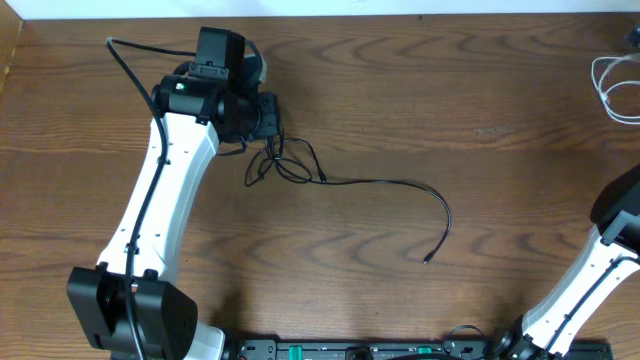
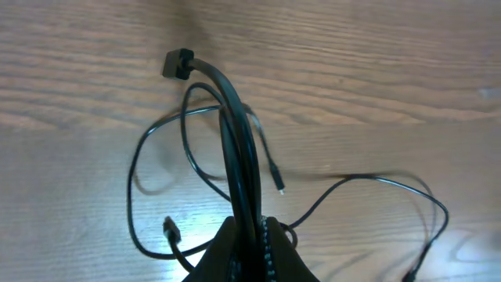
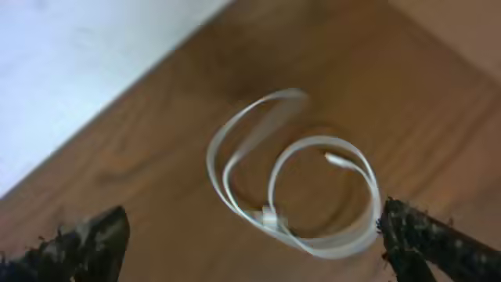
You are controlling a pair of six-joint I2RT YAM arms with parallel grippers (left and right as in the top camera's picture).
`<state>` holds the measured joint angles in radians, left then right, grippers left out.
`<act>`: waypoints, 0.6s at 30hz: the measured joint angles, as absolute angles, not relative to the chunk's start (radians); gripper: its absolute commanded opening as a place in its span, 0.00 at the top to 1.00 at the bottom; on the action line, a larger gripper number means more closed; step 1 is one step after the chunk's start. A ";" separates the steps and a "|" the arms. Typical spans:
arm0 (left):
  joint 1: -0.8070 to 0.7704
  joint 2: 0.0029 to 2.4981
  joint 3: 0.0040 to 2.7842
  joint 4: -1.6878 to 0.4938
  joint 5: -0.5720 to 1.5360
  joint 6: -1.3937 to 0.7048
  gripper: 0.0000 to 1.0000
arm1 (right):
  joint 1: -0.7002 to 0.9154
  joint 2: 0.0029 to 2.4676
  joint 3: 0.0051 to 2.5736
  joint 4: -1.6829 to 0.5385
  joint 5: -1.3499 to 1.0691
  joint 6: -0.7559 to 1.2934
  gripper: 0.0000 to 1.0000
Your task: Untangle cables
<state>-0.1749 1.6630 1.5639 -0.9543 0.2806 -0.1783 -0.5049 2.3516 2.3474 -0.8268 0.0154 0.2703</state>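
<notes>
My left gripper [image 1: 268, 116] [image 2: 254, 235] is shut on a bunch of black cables [image 2: 235, 149] that run up from the jaws to a black plug [image 2: 178, 64]. Thin black loops [image 1: 282, 160] hang tangled below it on the wooden table. One long black cable [image 1: 400, 184] trails right and ends in a small plug [image 1: 428, 260]. A white cable [image 3: 290, 188] [image 1: 612, 82] lies coiled on its own at the far right. My right gripper [image 3: 252, 221] is open above the coil, with a finger on each side and nothing held.
The table's back edge [image 1: 320, 14] runs along the top, close to the left gripper. A pale wall or floor area [image 3: 70, 70] lies beyond the table edge in the right wrist view. The right arm [image 1: 620, 215] stands at the right edge.
</notes>
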 measured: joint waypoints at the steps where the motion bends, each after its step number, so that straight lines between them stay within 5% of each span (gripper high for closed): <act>1: -0.175 1.663 1.563 -0.948 0.291 -0.174 0.92 | -0.509 2.351 2.349 -0.844 0.012 0.270 0.01; 18: -0.214 1.655 1.563 -0.750 0.653 -0.040 0.92 | -0.380 2.084 2.362 -1.367 -0.767 -0.112 0.01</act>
<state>-0.2142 1.6547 1.5631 -0.7502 0.6529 -0.0402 -0.3798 2.0838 2.3619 -1.3674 -0.7673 -0.1120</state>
